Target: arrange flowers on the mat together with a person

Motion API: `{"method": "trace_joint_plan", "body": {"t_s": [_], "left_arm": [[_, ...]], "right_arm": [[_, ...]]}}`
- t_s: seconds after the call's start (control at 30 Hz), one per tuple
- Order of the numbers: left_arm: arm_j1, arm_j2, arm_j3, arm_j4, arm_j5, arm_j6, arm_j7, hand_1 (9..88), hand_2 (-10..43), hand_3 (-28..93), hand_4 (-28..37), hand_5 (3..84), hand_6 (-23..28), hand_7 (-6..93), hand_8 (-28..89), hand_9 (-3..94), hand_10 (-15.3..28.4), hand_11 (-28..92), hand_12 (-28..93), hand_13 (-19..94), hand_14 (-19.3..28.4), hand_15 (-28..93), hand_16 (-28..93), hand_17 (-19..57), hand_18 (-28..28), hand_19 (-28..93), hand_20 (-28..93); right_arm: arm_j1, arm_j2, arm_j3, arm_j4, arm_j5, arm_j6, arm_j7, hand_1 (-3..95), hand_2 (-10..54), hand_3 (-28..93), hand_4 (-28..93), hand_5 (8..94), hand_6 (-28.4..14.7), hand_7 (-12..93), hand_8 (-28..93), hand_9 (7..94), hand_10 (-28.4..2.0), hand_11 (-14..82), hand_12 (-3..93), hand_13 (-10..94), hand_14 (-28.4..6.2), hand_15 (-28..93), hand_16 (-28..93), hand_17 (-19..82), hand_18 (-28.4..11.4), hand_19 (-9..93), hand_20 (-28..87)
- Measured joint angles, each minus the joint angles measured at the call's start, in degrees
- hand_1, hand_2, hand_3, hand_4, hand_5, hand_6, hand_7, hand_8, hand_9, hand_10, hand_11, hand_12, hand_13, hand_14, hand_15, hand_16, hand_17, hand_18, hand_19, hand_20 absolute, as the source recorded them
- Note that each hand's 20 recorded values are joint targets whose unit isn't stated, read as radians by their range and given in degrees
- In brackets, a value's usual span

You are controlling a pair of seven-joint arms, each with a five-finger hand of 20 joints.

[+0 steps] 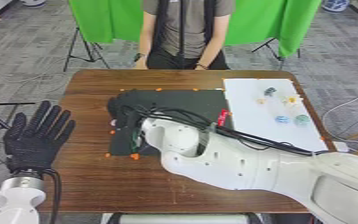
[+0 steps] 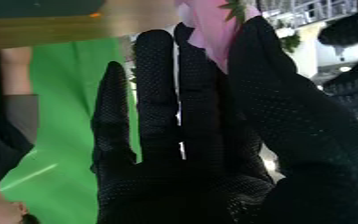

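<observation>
In the head view, my right hand [image 1: 127,109] is over the left part of the dark mat [image 1: 186,98], palm mostly hidden by its own wrist and cables. A small pink patch [image 1: 113,122] shows beside it. In the right wrist view, my right hand [image 2: 189,170] pinches a pink flower [image 2: 209,32] with green leaves between its thumb and fingers. A corner of the dark mat [image 2: 42,7] lies beyond. My left hand [image 1: 35,137] is open beside the table's left edge, fingers spread and nothing in it.
A white sheet [image 1: 251,92] at the table's right holds several small items, among them a yellow-white one [image 1: 292,100] and bluish round ones [image 1: 282,119]. A red object [image 1: 222,117] is at the mat's right edge. Orange bits dot the brown table [image 1: 95,175]. A person sits behind the far edge.
</observation>
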Motion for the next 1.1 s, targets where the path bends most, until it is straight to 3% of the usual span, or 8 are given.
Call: {"method": "trace_joint_plan", "body": {"t_s": [0.27, 0.43, 0.8, 1.1], "left_arm": [[-1.27, 0.49, 0.87, 0.53, -0.23, 0.04, -1.0, 24.0, 17.7, 73, -28.3, 45.7, 7.6, 12.3, -9, 39.2, 13.9, 16, 8, 27, 15.0, 30, -7, -7.1, 13.4, 33, 12], [-1.44, 0.69, 0.9, 0.53, -0.6, 0.05, -1.08, 24.0, 17.8, 73, -28.3, 45.7, 7.6, 12.4, -9, 39.2, 13.9, 16, 8, 27, 15.0, 30, -7, -7.1, 13.4, 33, 12], [-1.85, 0.79, 1.66, 1.02, -1.01, 0.03, -1.1, 24.0, 17.4, 73, -28.3, 45.5, 7.6, 12.8, -9, 39.1, 13.8, 16, 8, 27, 15.1, 30, -7, -7.1, 13.5, 33, 12], [-1.64, 0.71, 1.41, 1.02, -1.02, 0.01, -1.01, 23.9, 17.3, 73, -28.3, 45.6, 7.6, 13.1, -10, 39.1, 13.8, 16, 8, 27, 15.0, 29, -7, -7.1, 13.5, 33, 12]], "right_arm": [[-0.21, -0.62, -1.67, 1.69, -2.94, 0.02, 2.52, 52.9, -9.5, 69, -28, 56.1, 0.9, 45, -5, 68.1, -6.8, 16.8, 44.1, 49, -8.5, 52, 35, 13, -17.5, 57, 14], [-1.67, -0.62, -0.65, 1.67, -5.67, -0.59, 2.68, 47.7, -9.5, 78, -28, 55.4, 1.1, 32, -13, 59.6, -11.4, 26.0, 22.5, 46, -10.4, 55, 24, 12, -17.9, 58, 11], [-3.87, -0.63, 1.04, 1.32, -3.7, -3.34, 3.35, 46.9, -9.5, 79, -28, 54.4, 0.4, 29, -17, 58.1, -12.2, 22.4, 20.0, 46, -10.8, 54, 23, 12, -18.0, 59, 11], [-6.28, -0.56, 4.63, 0.52, -3.99, -3.54, 3.79, 43.2, -9.5, 79, -28, 50.1, -1.4, 26, -16, 54.1, -14.0, 19.9, 19.2, 44, -12.1, 53, 21, 11, -18.6, 59, 10]]}}
